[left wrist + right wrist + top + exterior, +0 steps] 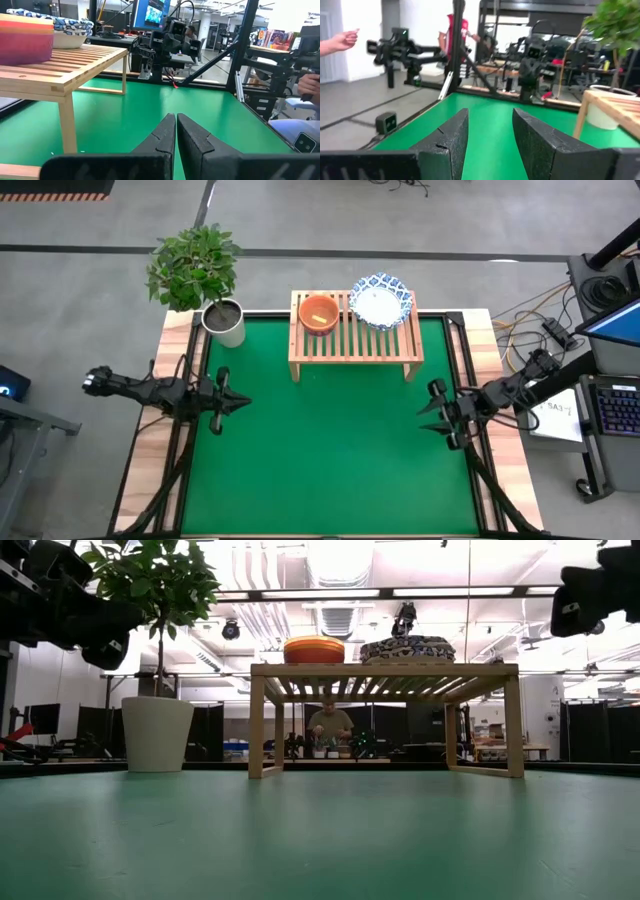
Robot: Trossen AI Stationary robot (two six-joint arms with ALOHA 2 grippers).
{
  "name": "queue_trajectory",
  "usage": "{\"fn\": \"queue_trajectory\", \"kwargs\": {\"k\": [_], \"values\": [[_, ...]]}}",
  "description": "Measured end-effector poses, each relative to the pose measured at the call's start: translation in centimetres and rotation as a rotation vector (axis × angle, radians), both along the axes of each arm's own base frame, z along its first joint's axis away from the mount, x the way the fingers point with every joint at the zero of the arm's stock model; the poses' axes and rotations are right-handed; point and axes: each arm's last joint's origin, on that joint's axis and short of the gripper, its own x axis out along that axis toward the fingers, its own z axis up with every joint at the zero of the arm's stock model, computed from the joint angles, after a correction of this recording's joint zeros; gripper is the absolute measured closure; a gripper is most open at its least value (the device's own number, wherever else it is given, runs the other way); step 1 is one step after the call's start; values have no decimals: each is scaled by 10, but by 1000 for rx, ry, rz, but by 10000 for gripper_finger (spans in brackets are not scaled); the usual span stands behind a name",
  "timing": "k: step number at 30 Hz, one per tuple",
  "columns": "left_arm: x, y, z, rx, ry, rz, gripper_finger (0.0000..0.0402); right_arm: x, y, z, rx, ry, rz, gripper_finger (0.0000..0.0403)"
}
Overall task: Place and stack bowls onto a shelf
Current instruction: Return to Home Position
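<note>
Green mat (330, 460) bears the shelf (355, 345) at its far edge, orange bowls (318, 312) beside white bowls (380, 302) on top. Left gripper (242, 402), at the mat's left edge: fingers (165, 135) together, empty. Right gripper (426, 414), at the right edge: fingers (452, 135) apart, empty.

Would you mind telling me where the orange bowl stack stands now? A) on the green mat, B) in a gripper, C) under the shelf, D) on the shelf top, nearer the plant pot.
D: the orange bowl stack rests on the shelf slats, on the plant pot side of the blue-rimmed bowls.
</note>
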Motion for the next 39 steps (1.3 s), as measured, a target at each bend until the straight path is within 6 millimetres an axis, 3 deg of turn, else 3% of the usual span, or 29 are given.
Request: {"fn": "queue_trajectory", "kwargs": {"k": [11, 39], "values": [[0, 0, 0, 1, 5, 0, 402, 2, 1, -8, 85, 113, 12, 259], [1, 0, -1, 4, 14, 0, 402, 3, 2, -10, 70, 131, 9, 259]]}}
